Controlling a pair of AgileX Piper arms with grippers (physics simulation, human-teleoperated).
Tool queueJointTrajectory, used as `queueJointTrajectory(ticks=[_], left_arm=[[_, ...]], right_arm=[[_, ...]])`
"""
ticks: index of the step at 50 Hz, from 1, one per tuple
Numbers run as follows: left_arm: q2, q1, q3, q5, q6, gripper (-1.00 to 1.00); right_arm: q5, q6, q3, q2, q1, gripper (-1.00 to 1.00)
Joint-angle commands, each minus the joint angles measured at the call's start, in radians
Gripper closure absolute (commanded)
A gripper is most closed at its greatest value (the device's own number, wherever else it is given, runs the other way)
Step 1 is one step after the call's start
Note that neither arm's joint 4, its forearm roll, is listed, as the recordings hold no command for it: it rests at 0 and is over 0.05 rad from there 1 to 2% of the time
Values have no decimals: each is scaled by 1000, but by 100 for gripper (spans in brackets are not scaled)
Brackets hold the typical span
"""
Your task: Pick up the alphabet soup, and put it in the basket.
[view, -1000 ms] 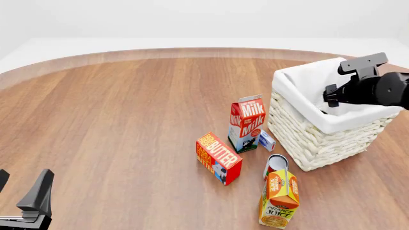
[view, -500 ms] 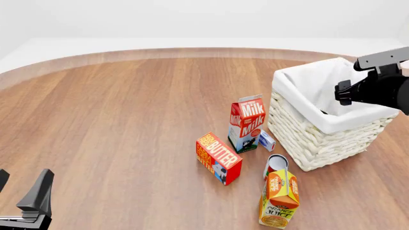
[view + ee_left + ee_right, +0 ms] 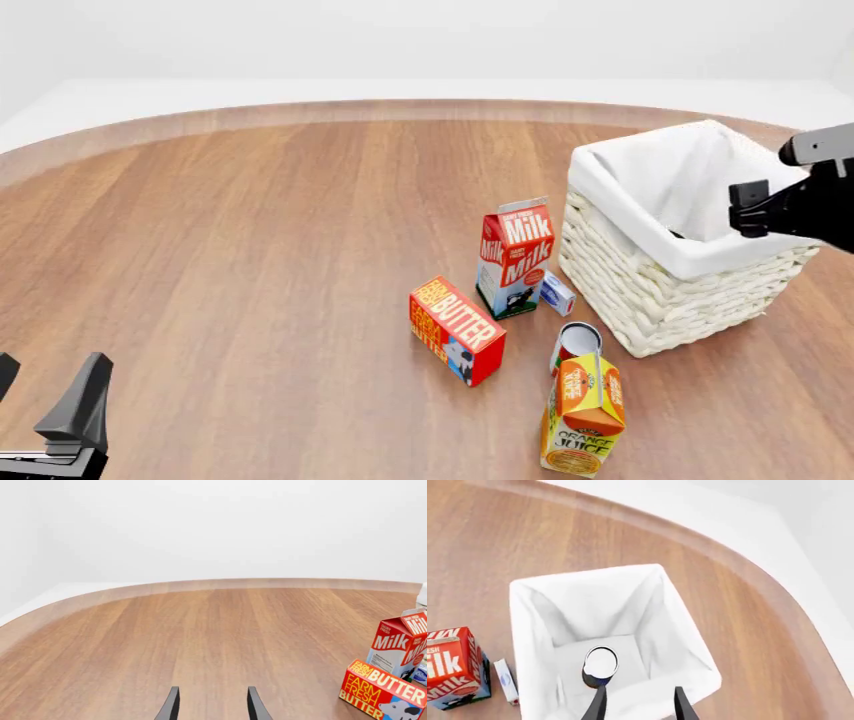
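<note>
Rightward and away from the basket goes the right gripper, fingers apart and empty.
Alphabet soup stands on the basket's floor: placing looks finished, only retreat remains; left gripper idles, spread.

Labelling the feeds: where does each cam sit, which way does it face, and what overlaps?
Front: fixed, above and behind the arms, looking forward and down at the table; left claw low, right arm over the basket.
Left wrist: behind the left claw, low over the table, facing its far edge; fingertips show.
Right wrist: above the basket, looking down at the alphabet soup; fingertips show.
Shared: milk carton in all three.
</note>
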Motion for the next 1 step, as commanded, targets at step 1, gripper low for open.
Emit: queueJointTrajectory(ticks=[1], left_arm=[[0, 0, 0, 0, 0, -100]], right_arm=[[-16, 0, 76, -98, -9, -100]])
